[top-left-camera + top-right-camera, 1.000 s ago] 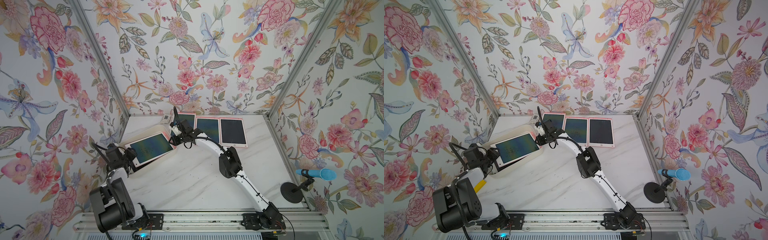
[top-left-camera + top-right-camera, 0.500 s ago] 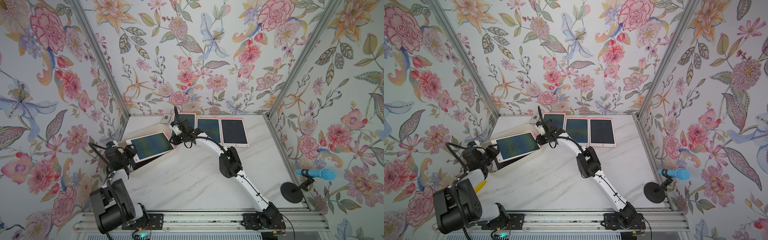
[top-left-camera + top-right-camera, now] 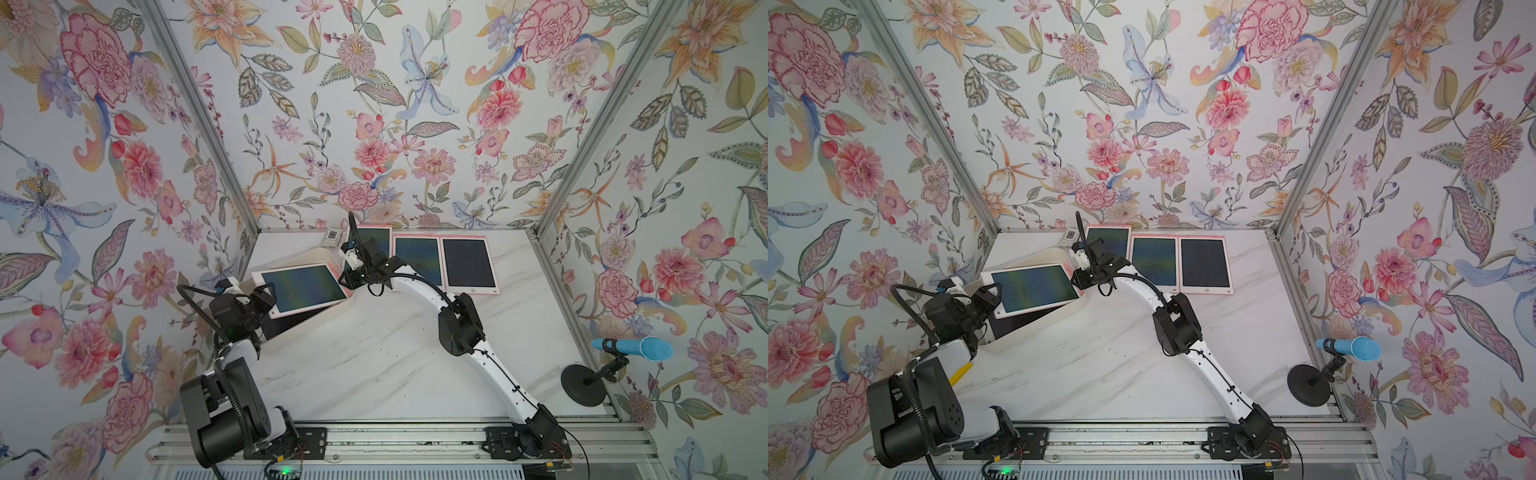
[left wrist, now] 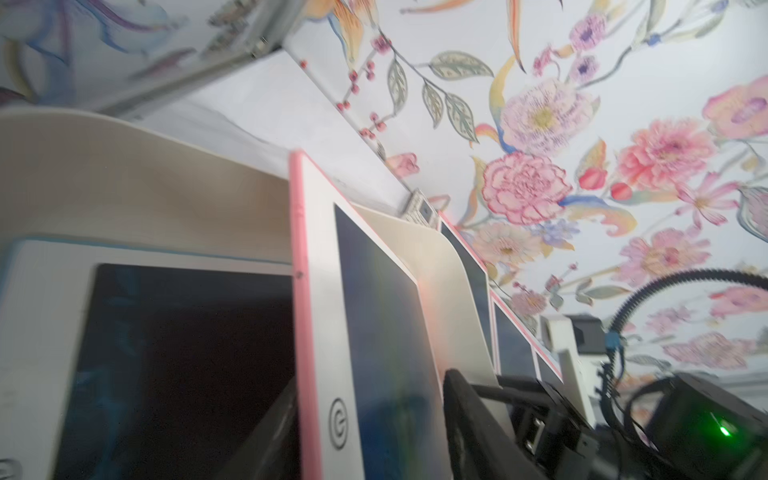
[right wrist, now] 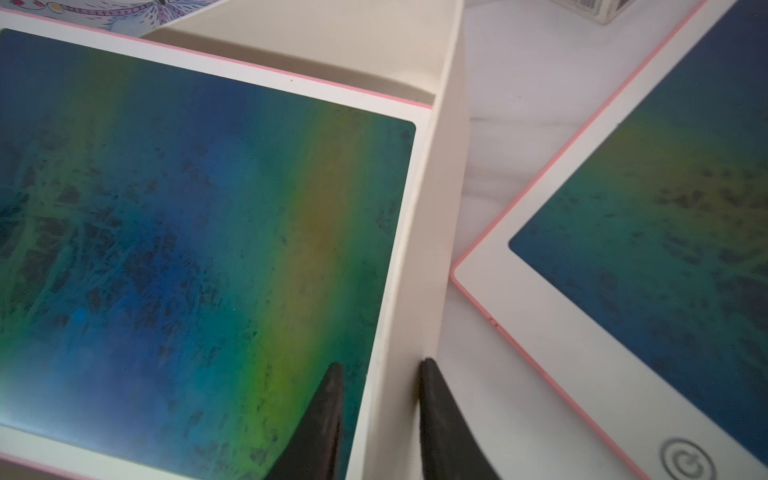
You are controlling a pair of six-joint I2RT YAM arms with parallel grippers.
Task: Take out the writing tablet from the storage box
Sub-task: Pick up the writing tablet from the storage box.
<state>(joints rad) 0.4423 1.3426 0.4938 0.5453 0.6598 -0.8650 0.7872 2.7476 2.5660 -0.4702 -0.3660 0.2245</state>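
Right now my left gripper [image 3: 266, 296] is clamped on one short end of the pink-edged writing tablet [image 3: 305, 289], a flat slab with a white bezel and a dark blue-green screen. In my left wrist view its bezel with the round button sits between my black fingers [image 4: 465, 424]. The tablet hangs raised and tilted over the shallow cream-white plastic storage box [image 3: 297, 255], which stands at the back left of the white marble-patterned table [image 3: 374, 365]. My right gripper [image 3: 345, 280] is at the tablet's other short end. In my right wrist view its jaws stand apart, one finger [image 5: 328, 399] over the screen's edge and the other just outside the box wall; whether they pinch anything I cannot tell. Inside the box, underneath, lies a second tablet [image 4: 174, 353] with a pale-blue-edged white frame and a dark screen. A row of three more pink-edged tablets [image 3: 417, 259] lies flat along the back of the table. A small grey-white card [image 3: 332, 237] with a dark square sits between that row and the box. A blue microphone [image 3: 636, 348] on a black stand is at the table's right edge
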